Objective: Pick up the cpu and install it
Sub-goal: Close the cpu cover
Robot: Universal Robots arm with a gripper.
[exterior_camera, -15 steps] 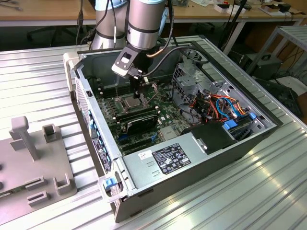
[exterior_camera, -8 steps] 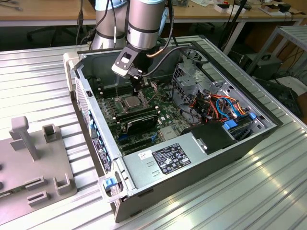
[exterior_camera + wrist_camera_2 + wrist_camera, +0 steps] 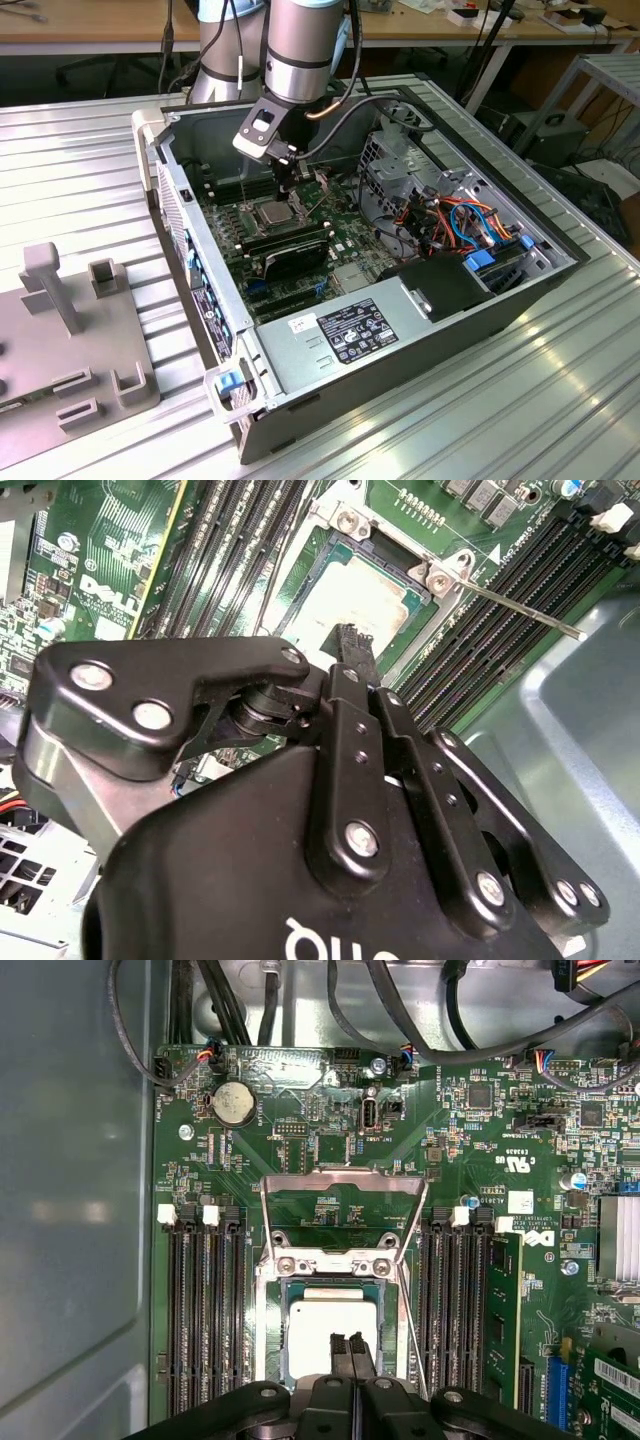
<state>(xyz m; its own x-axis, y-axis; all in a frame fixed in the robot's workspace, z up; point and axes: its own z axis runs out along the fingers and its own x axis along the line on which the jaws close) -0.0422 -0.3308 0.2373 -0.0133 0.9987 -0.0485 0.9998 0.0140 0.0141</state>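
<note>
From my remote desk, the exterior view starts at its left with a grey fixture block [image 3: 75, 340] on the slatted table [image 3: 70, 150]. In the middle is the open computer case [image 3: 215, 300], where the arm [image 3: 300, 40] reaches down and the gripper [image 3: 285, 188] hangs just above the cpu [image 3: 275, 212]. The cpu lies flat in its socket on the green motherboard [image 3: 345, 240]. Nearer the camera sits the power supply [image 3: 350, 330], and toward that view's right is a tangle of orange and blue cables [image 3: 465, 215].

The first wrist view looks straight down on the board and gives me detail the wide shot lacks. The gripper [image 3: 352, 1348] has its two black fingertips [image 3: 340, 1345] drawn narrow, nearly touching, with nothing seen between them. They are poised over one edge of the pale silver cpu [image 3: 322, 1320]. Memory slots [image 3: 200, 1310] flank the socket on both sides. The socket frame [image 3: 330, 1260] stands flipped open beyond the chip, and a coin battery [image 3: 233, 1103] sits past that, near the board's far edge. The thin lever rod [image 3: 410, 1330] slants beside the socket.

In the second wrist view the body of the gripper [image 3: 352, 648] looms in front, its tip over the cpu [image 3: 340, 600]. The lever rod [image 3: 520, 610] juts out across the memory slots [image 3: 490, 590]. I cannot tell whether the tips touch the chip's lid
</note>
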